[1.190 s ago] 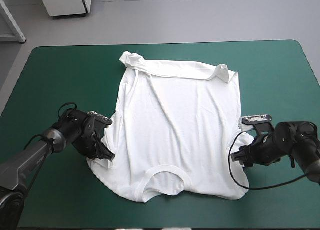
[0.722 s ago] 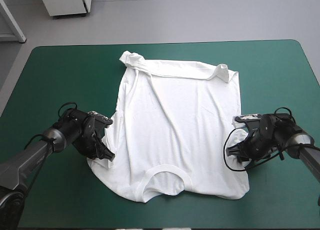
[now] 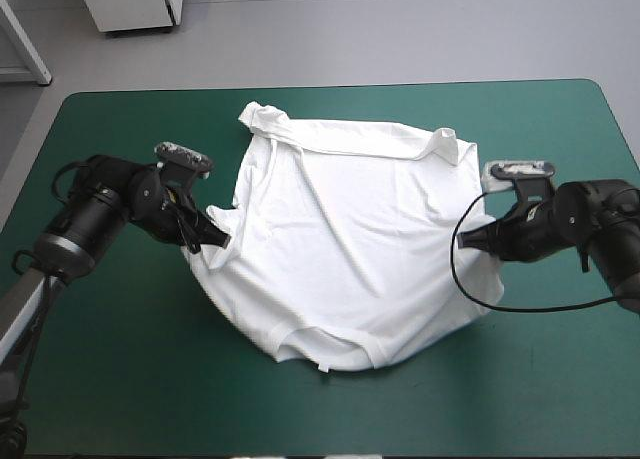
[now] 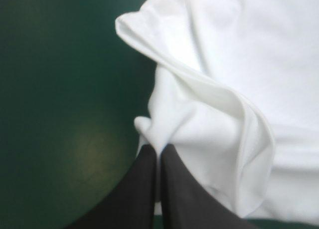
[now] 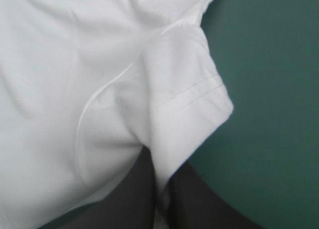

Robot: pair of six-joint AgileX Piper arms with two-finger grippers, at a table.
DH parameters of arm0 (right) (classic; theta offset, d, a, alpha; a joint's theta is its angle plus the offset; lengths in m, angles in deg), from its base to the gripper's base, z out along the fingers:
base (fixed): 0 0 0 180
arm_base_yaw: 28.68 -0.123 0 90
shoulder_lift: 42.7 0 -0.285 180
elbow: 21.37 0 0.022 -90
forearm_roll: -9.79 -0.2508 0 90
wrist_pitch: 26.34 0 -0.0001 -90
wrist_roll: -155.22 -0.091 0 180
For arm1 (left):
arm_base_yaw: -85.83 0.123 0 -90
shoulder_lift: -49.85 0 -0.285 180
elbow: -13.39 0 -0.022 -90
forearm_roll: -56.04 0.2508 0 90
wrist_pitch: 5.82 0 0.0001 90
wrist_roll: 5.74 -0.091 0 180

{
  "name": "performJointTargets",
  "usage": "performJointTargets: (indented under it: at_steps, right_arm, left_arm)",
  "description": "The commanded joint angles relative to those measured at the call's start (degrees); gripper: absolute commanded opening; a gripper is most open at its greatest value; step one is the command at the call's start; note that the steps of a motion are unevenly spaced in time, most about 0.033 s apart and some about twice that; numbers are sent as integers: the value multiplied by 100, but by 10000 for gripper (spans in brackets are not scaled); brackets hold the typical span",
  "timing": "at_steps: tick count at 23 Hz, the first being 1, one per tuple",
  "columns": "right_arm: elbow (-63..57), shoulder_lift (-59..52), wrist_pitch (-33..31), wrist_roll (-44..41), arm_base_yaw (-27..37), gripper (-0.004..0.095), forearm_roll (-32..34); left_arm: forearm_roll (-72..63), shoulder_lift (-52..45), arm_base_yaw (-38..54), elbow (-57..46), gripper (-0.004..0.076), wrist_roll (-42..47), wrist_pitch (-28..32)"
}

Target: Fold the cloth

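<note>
Since the earlier picture, both arms have moved away from the tabletop's near edge. The left gripper (image 3: 218, 243) and the right gripper (image 3: 468, 241) each have their jaws clamped on a sleeve of the T-shirt (image 3: 360, 229). Its collar end is now drawn in and rounder. The shirt lies spread mid-tabletop (image 3: 120, 379) on the teal-green cover, hem toward the far edge.

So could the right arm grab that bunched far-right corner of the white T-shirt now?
Probably not at once. That corner lies unblocked, but the right hand is shut on the white short-sleeved T-shirt's sleeve and would have to let go first.
</note>
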Motion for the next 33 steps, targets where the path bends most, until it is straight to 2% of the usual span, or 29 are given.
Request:
performJointTargets:
  at_steps: [1, 5, 12, 17, 20, 26, 27, 33]
  right_arm:
    - [1007, -393, -126, 56, -6, -19, -14]
    - [2168, -442, -328, 121, -6, -19, -37]
    - [4275, -432, 78, 265, -6, -19, -245]
    - [5850, -432, 375, 485, -6, -19, -328]
    - [6579, -432, 728, 664, -6, -18, -760]
    - [7247, -420, 983, 677, -6, -18, -975]
    - [7247, -370, 926, 663, -6, -18, -957]
    - [7167, 547, -565, 0, -6, -19, -119]
  left_arm:
    - [-265, -312, 0, 898, -3, -132, -200]
    - [-739, -312, 0, 1973, -4, -317, -345]
    - [-930, -312, -22, 4324, -9, -593, -289]
    - [-1478, -312, -22, 6009, -9, -854, 114]
    - [-2178, -312, -22, 6613, -9, -1149, 539]
    - [-2696, -312, -22, 7267, -9, -1384, 1184]
    - [-2651, -282, -22, 7254, -9, -1384, 1199]
    - [-2093, 461, -22, 7254, -9, -1140, 713]
